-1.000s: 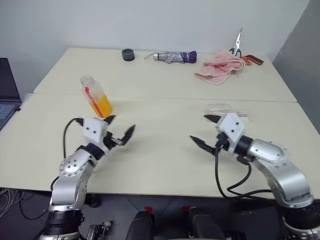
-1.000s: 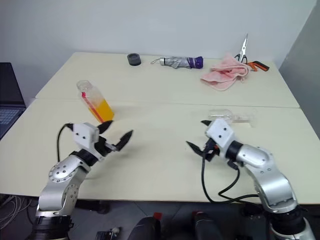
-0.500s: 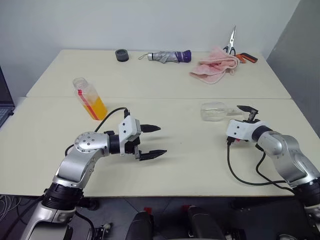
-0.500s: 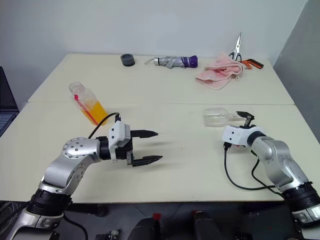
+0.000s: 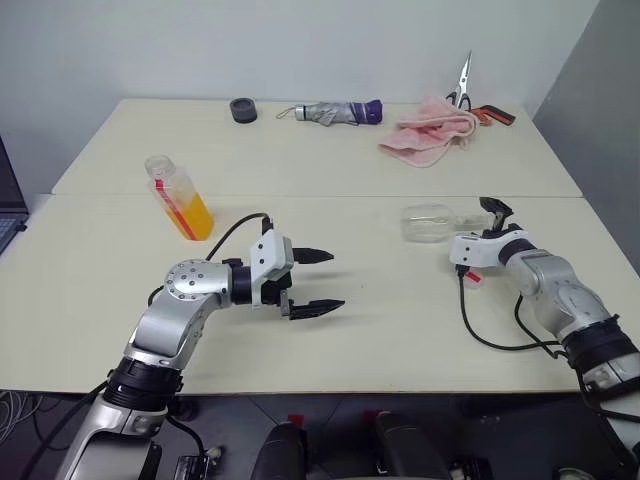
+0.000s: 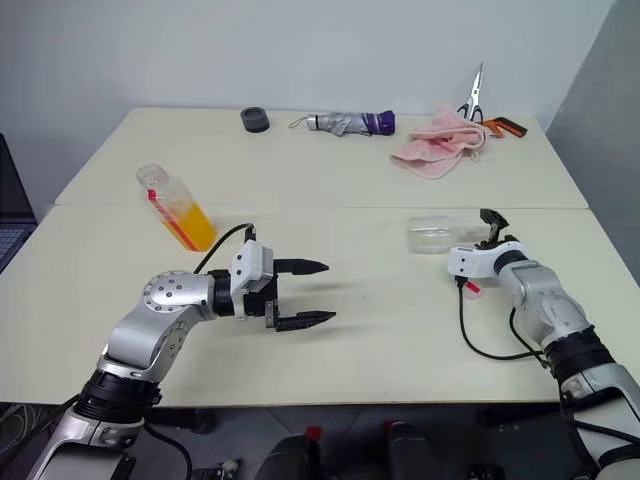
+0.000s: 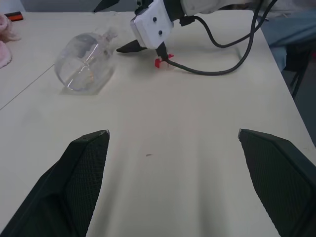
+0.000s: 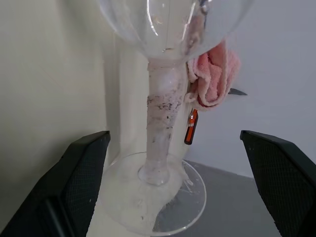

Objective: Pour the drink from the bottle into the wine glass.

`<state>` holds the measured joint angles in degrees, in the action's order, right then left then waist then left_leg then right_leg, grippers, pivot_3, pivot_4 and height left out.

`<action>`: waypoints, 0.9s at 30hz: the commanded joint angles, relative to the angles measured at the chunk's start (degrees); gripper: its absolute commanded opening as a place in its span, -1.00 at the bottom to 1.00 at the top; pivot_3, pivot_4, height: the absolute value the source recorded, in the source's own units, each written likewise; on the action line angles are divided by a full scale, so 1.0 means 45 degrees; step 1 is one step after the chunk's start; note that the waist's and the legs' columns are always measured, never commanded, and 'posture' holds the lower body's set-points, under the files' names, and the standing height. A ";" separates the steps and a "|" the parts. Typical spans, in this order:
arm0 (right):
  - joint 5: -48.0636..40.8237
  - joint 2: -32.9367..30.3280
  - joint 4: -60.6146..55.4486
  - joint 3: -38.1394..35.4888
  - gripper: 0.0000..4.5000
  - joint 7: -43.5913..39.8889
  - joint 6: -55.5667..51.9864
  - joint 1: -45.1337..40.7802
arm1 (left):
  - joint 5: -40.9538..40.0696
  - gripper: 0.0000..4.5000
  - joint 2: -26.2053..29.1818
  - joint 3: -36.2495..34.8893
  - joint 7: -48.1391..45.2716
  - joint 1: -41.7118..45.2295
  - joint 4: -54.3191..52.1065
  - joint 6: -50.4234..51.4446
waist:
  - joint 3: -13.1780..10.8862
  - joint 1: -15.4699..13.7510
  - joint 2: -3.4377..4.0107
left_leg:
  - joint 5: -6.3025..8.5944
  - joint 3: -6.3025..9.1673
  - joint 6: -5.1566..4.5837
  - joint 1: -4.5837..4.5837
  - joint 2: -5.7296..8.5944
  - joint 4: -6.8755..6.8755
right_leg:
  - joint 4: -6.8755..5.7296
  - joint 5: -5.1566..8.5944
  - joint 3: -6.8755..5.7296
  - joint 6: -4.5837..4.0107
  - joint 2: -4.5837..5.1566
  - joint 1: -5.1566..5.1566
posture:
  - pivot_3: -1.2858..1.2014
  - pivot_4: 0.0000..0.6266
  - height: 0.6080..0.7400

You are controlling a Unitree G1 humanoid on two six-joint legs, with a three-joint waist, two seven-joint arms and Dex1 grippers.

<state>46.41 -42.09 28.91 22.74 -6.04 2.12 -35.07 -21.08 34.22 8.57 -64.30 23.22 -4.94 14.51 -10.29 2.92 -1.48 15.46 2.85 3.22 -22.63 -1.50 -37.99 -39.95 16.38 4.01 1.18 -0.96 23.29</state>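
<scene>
The bottle (image 5: 176, 194) stands at the table's left, leaning in the view, with the orange drink (image 5: 196, 216) in its lower half. The wine glass (image 5: 430, 222) lies on its side at the right, bowl toward the centre. In the right wrist view its stem (image 8: 160, 113) and foot (image 8: 153, 197) run between my open fingers without touching them. My right gripper (image 5: 488, 222) is open at that stem. My left gripper (image 5: 315, 282) is open near the table's middle, pointing right toward the glass (image 7: 86, 61), with nothing between its fingers.
Along the far edge lie a black tape roll (image 5: 242, 109), a folded umbrella (image 5: 330, 112), a pink towel (image 5: 430, 125), scissors (image 5: 463, 82) and an orange-handled tool (image 5: 495, 115). A laptop (image 6: 10, 200) sits at the far left. A seam (image 5: 320, 196) crosses between two tables.
My right gripper reached forward and right to the lying glass's stem and rolled over. My left gripper swung to point right across the table. Both stayed open.
</scene>
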 commanded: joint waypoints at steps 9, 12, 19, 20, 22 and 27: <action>0.0414 0.0931 0.2320 0.0355 0.63 0.1586 0.0475 -0.1224 | 0.0069 1.00 -0.0224 -0.0198 0.0206 0.0374 -0.0153 -0.0093 | 0.0001 0.0089 -0.0001 | -0.0001 -0.0005 0.0001 0.0018 -0.0003 -0.0016 | -0.0012 -0.0002 0.0010 0.0001 -0.0003 -0.0010 | 0.03 -0.52 1.00; 0.0562 0.1259 0.3137 0.0548 0.17 0.1857 0.0642 -0.1629 | 0.0070 1.00 -0.0259 -0.0213 0.0271 0.0406 -0.0150 -0.0052 | 0.0001 0.0116 -0.0001 | -0.0001 -0.0008 0.0001 0.0019 -0.0004 -0.0015 | -0.0012 -0.0002 0.0013 0.0001 -0.0003 -0.0010 | 0.03 -0.52 1.00; 0.0482 0.1788 0.4793 0.0871 -0.91 0.2492 0.1085 -0.2493 | 0.0025 1.00 -0.0222 -0.0405 0.0487 0.0267 -0.0232 0.0113 | 0.0008 0.0339 -0.0013 | -0.0002 -0.0012 0.0001 0.0044 -0.0012 -0.0015 | -0.0017 -0.0004 0.0018 0.0000 -0.0005 -0.0027 | 0.03 -0.52 1.00; 0.0335 0.1794 0.4701 0.0770 -0.96 0.2542 0.1175 -0.2528 | -0.0022 1.00 -0.0162 -0.0571 0.0597 0.0147 -0.0273 0.0192 | 0.0009 0.0359 -0.0013 | -0.0002 -0.0012 0.0001 0.0045 -0.0012 -0.0016 | -0.0019 -0.0004 0.0019 0.0000 -0.0005 -0.0027 | 0.03 -0.52 1.00; -0.0068 0.1801 0.4164 0.0411 -0.95 0.2530 0.1282 -0.2498 | -0.0153 1.00 0.0005 -0.1029 0.0882 -0.0166 -0.0350 0.0374 | 0.0009 0.0414 -0.0013 | -0.0002 -0.0009 0.0001 0.0043 -0.0011 -0.0015 | -0.0021 -0.0003 0.0017 0.0000 -0.0006 -0.0027 | 0.03 -0.52 1.00; -0.2802 0.2775 0.1569 -0.1096 -0.95 0.1186 0.1751 -0.1767 | -0.0758 1.00 0.0309 -0.2833 0.2011 -0.1126 -0.0603 0.1158 | 0.0006 0.0485 -0.0010 | -0.0001 -0.0003 -0.0001 0.0034 -0.0030 0.0003 | -0.0021 -0.0003 0.0022 -0.0002 0.0006 -0.0008 | 0.03 -0.52 1.00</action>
<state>38.97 -31.35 42.07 20.32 1.22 8.04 -42.76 -22.70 34.86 -0.78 -56.94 18.34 -5.14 18.82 -10.26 5.11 -1.53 15.46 2.86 3.21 -22.50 -1.67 -37.95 -40.03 16.37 4.10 1.17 -0.93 23.29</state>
